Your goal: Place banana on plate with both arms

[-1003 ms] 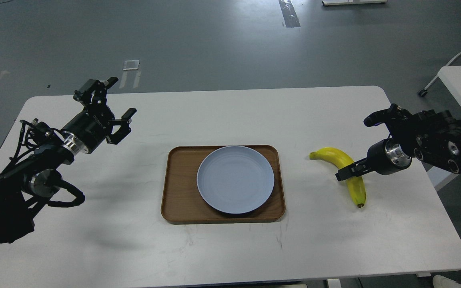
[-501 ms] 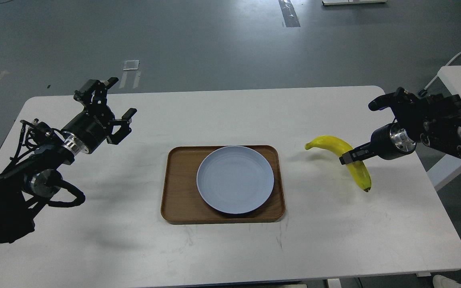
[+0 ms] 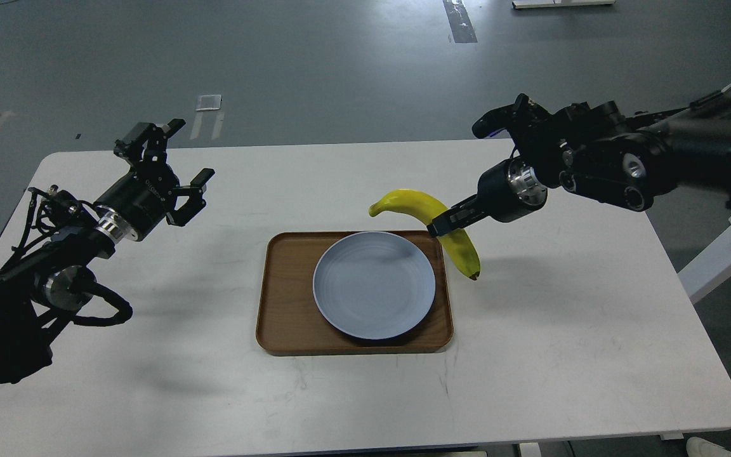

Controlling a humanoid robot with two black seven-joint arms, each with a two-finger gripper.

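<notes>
One banana (image 3: 426, 209) hangs in the air, pinched near its middle by the right gripper (image 3: 447, 223), whose jaws are closed tight across the fruit; it floats above the far right corner of the wooden tray (image 3: 283, 317), just beside the rim of the plate (image 3: 373, 285) and not yet over the plate's middle; the long axis runs from upper left to lower right in the head view, stem end pointing left and away from the robot, dark tip hanging low toward the table (image 3: 562, 355) on the tray's right edge; the curve arches upward like a bridge. The left gripper (image 3: 172, 174) hovers well apart over the table's left side, fingers spread wide and holding nothing. To finish this carry well, I judge the right arm should bring the grip point over the plate's centre; the banana looks about as long as the plate is wide, so an off-centre drop would leave an end on the tray; lower until the drooping tip touches first, let the curve settle flat, and only then let go; a high release risks a roll off the shallow rim.
</notes>
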